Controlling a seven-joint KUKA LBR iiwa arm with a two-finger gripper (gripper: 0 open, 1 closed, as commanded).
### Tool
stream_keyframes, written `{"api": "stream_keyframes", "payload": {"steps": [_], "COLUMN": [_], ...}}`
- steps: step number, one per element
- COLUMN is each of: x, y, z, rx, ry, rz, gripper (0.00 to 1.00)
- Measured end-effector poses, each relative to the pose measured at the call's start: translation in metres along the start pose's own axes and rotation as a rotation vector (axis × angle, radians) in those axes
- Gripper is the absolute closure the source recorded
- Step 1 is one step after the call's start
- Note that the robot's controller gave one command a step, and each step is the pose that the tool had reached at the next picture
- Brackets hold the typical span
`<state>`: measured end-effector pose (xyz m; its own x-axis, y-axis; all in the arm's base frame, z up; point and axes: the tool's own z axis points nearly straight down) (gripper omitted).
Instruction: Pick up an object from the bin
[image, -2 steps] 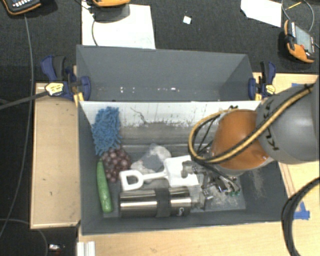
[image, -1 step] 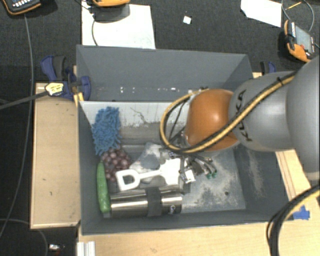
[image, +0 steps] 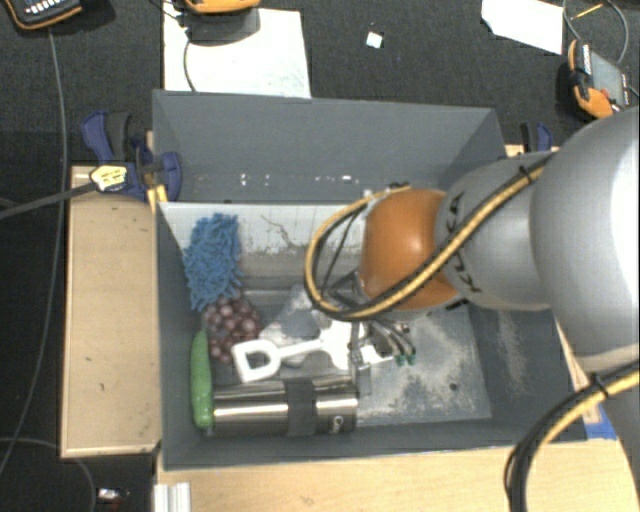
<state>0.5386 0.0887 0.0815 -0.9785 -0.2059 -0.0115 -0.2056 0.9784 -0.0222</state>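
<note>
My gripper (image: 378, 346) hangs low in the middle of the bin, under the arm's orange cover. It sits right at the wide end of a white plastic scoop (image: 290, 353), whose looped handle points to the left. Whether it touches the scoop is hidden. Just in front of both lies a silver metal cylinder (image: 262, 411) with a black band, resting along the bin's front wall. A bunch of dark purple grapes (image: 232, 322) lies left of the scoop.
A blue fuzzy cloth (image: 213, 260) lies in the bin's back left corner. A green stick-shaped thing (image: 202, 380) runs along the left wall. The bin floor to the right of the gripper is bare grey metal. The arm covers the bin's right rear.
</note>
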Motion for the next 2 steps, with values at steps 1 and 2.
{"api": "stream_keyframes", "payload": {"steps": [1, 2], "x": [-0.0171, -0.0173], "y": [0.0328, 0.0328], "z": [0.0032, 0.0033], "rx": [0.006, 0.006], "ry": [0.001, 0.0], "rz": [-0.354, -0.354], "gripper": [1.0, 1.0]}}
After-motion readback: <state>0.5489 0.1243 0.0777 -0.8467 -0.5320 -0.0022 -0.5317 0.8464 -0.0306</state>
